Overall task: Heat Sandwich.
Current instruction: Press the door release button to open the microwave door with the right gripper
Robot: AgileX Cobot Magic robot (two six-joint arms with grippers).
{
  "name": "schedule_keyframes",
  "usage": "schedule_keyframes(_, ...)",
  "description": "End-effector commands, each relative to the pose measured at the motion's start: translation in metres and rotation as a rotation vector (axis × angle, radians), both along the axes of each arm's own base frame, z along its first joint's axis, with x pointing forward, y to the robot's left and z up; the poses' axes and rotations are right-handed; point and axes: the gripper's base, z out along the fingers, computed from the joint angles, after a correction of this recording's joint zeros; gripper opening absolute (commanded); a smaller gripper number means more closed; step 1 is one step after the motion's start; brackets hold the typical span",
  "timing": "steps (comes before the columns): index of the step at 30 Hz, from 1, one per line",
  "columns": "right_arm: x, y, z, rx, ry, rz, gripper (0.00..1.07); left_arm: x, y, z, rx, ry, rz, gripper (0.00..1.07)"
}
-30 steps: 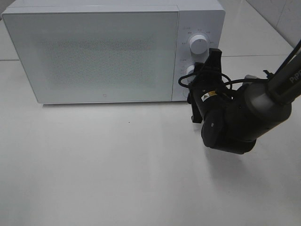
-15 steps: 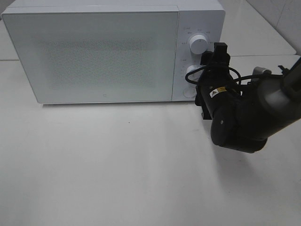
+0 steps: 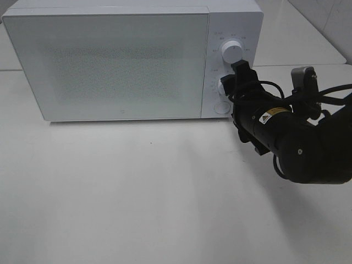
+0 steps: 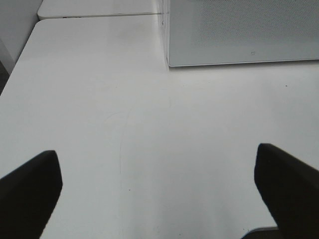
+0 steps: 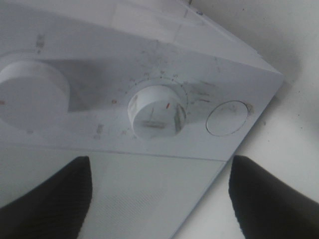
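The white microwave (image 3: 118, 66) stands at the back with its door shut. The sandwich is not in view. My right gripper (image 3: 237, 74) is at the control panel, just in front of the lower knob (image 3: 223, 86). In the right wrist view the gripper (image 5: 159, 167) is open, with its two dark fingers wide apart and the lower knob (image 5: 157, 112) between and beyond them, untouched. My left gripper (image 4: 155, 154) is open and empty over bare table; it does not show in the high view.
The upper knob (image 3: 231, 53) and a round button (image 3: 221, 107) are on the same panel; both also show in the right wrist view, knob (image 5: 30, 94) and button (image 5: 227, 118). The microwave's front corner (image 4: 239, 30) lies ahead of the left gripper. The white table (image 3: 137, 192) spreads in front.
My right arm's wrist body has swung to the right and rolled, while the fingertips stay by the lower knob. The microwave door has stayed shut.
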Motion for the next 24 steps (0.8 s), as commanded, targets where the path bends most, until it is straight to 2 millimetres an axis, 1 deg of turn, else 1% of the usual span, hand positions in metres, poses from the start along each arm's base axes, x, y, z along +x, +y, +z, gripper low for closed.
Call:
schedule_keyframes(1, -0.003, 0.001, 0.008, -0.135, 0.011, 0.107, 0.75, -0.003, 0.0, 0.0, -0.003, -0.035, 0.006, 1.01)
schedule_keyframes(2, -0.004, 0.0, 0.01, -0.177, 0.019, 0.139, 0.75, -0.003, 0.0, 0.0, -0.003, -0.035, 0.006, 1.01)
schedule_keyframes(3, -0.007, 0.0, 0.015, -0.259, 0.047, 0.203, 0.75, -0.003, 0.0, 0.0, -0.003, -0.035, 0.006, 1.01)
schedule_keyframes(5, -0.009, -0.003, 0.019, -0.341, 0.065, 0.263, 0.75, -0.003, 0.0, 0.0, -0.003, -0.035, 0.006, 1.01)
schedule_keyframes(6, -0.009, -0.003, 0.019, -0.341, 0.065, 0.263, 0.75, -0.003, 0.0, 0.0, -0.003, -0.035, 0.006, 1.01)
schedule_keyframes(7, -0.012, -0.006, 0.024, -0.437, 0.076, 0.327, 0.75, -0.003, 0.0, 0.0, -0.003, -0.035, 0.006, 1.01)
schedule_keyframes(10, -0.017, -0.011, 0.03, -0.564, 0.101, 0.419, 0.75, -0.003, 0.0, 0.0, -0.003, -0.035, 0.006, 1.01)
schedule_keyframes(11, -0.017, -0.011, 0.03, -0.564, 0.101, 0.419, 0.75, -0.003, 0.0, 0.0, -0.003, -0.035, 0.006, 1.01)
schedule_keyframes(12, -0.02, -0.017, 0.032, -0.634, 0.129, 0.475, 0.75, -0.003, 0.0, 0.0, -0.003, -0.035, 0.006, 1.01)
schedule_keyframes(14, -0.022, -0.022, 0.035, -0.706, 0.144, 0.532, 0.75, -0.003, 0.0, 0.0, -0.003, -0.035, 0.006, 1.01)
schedule_keyframes(16, -0.023, -0.025, 0.037, -0.739, 0.153, 0.564, 0.75, -0.003, 0.0, 0.0, -0.003, -0.035, 0.006, 1.01)
schedule_keyframes(17, -0.024, -0.029, 0.042, -0.796, 0.169, 0.631, 0.75, -0.003, 0.0, 0.0, -0.003, -0.035, 0.006, 1.01)
schedule_keyframes(19, -0.025, -0.033, 0.045, -0.847, 0.204, 0.709, 0.75, -0.003, 0.0, 0.0, -0.003, -0.035, 0.006, 1.01)
schedule_keyframes(21, -0.025, -0.034, 0.047, -0.862, 0.224, 0.74, 0.75, -0.003, 0.0, 0.0, -0.003, -0.035, 0.006, 1.01)
schedule_keyframes(22, -0.025, -0.038, 0.052, -0.897, 0.26, 0.796, 0.75, -0.003, 0.0, 0.0, -0.003, -0.035, 0.006, 1.01)
schedule_keyframes(24, -0.026, -0.04, 0.057, -0.944, 0.288, 0.854, 0.75, -0.003, 0.0, 0.0, -0.003, -0.035, 0.006, 1.01)
